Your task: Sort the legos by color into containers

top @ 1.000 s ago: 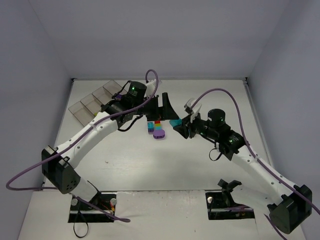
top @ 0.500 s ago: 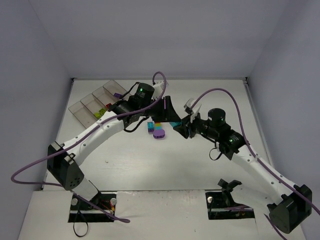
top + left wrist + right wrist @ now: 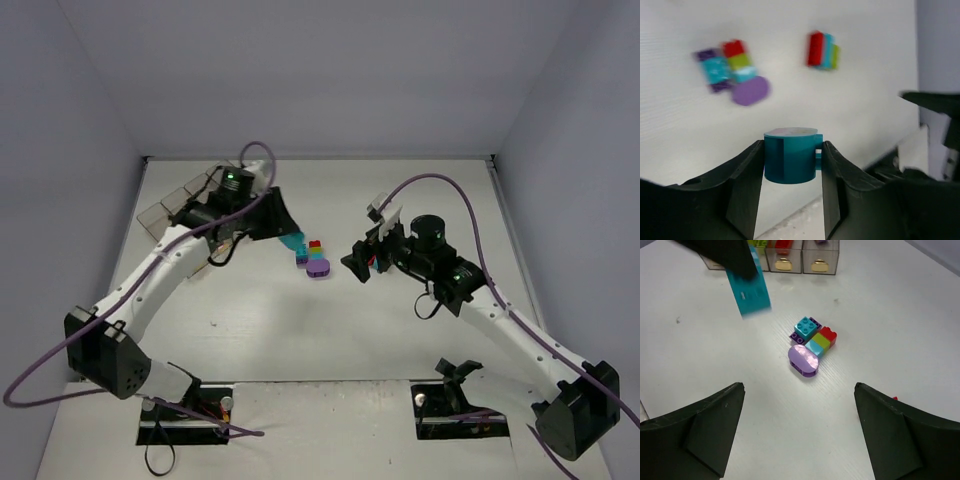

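Top external view had the containers [image 3: 160, 210] at the upper left, a row of clear compartments on the white tabletop [image 3: 300, 330], partly hidden behind the left arm [image 3: 170, 265]. Just right of them, left of centre, the left claw [image 3: 290, 236] was pinching a rounded cyan piece [image 3: 297, 242], which hung between the containers and the loose legos [image 3: 312, 258]. That cluster lay at the centre of the frame on the tabletop, with the round purple piece [image 3: 319, 268] at its lower edge. Right of centre, the right claw [image 3: 362, 255] pointed toward the cluster, near it but not touching.

Left wrist view showed the cluster at the upper left, blurred: purple, red, lime green and cyan bricks touching, the round purple piece against its lower right. A separate stack [image 3: 822, 50] of red, cyan and green lay to the right of it, apart. At lower centre the two dark fingers [image 3: 745, 190] pressed on either side of the cyan piece, which was lifted clear of the tabletop.

Right wrist view had the held cyan piece at the upper left, just below the containers lined along the top edge, where lime green, red and purple pieces showed inside. The cluster sat at centre. The right claw's own fingers were spread wide at the lower corners, on either side of bare tabletop.
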Action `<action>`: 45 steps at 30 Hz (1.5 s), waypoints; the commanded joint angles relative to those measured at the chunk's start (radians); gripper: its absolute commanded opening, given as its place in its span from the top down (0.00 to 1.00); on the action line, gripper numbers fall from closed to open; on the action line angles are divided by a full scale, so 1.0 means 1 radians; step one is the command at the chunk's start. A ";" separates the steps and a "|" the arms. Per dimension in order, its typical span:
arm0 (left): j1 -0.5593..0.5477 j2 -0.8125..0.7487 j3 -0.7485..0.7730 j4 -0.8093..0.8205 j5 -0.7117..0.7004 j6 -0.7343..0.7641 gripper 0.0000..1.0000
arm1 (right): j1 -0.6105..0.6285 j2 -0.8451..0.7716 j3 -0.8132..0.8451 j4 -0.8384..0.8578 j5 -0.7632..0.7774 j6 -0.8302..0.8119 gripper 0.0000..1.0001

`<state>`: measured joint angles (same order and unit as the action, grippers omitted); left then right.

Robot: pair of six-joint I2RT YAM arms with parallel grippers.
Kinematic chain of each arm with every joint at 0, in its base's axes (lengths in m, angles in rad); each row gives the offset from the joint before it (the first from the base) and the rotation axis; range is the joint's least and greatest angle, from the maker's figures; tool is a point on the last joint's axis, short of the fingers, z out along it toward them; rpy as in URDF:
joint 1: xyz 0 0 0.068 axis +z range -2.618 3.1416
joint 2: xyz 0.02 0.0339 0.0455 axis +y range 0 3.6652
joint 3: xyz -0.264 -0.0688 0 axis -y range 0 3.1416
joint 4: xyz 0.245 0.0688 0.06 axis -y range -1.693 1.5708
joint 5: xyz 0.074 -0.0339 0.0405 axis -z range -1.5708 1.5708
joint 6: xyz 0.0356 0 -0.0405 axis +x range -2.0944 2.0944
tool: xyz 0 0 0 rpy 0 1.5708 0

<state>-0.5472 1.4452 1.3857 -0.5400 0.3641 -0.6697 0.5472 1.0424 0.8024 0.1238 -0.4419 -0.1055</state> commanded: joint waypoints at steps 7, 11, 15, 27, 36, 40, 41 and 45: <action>0.466 -0.154 -0.053 -0.179 -0.391 0.166 1.00 | 0.002 0.025 0.032 0.046 0.255 0.162 0.12; 0.618 -0.089 -0.062 -0.161 -0.407 0.197 1.00 | 0.003 0.045 0.017 0.046 0.310 0.242 0.12; 0.707 0.015 -0.042 -0.144 -0.413 0.202 1.00 | 0.002 0.059 0.000 0.045 0.325 0.260 0.12; 0.739 0.219 0.038 -0.104 -0.439 0.209 0.66 | 0.003 0.156 0.014 0.020 0.364 0.299 0.12; 0.737 0.155 0.052 -0.106 -0.383 0.205 0.31 | 0.037 0.363 0.119 0.023 0.342 0.365 0.12; 0.734 0.113 0.053 -0.132 -0.364 0.193 0.30 | 0.097 0.476 0.175 0.020 0.382 0.401 0.12; 0.733 0.101 0.049 -0.135 -0.338 0.188 0.30 | 0.108 0.498 0.185 0.017 0.391 0.421 0.12; 0.693 0.009 0.027 -0.155 -0.295 0.177 0.30 | 0.164 0.609 0.257 -0.006 0.477 0.483 0.12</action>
<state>0.1749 1.5616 1.3903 -0.6834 0.0246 -0.4797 0.6815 1.6081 0.9840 0.0975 -0.0555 0.3115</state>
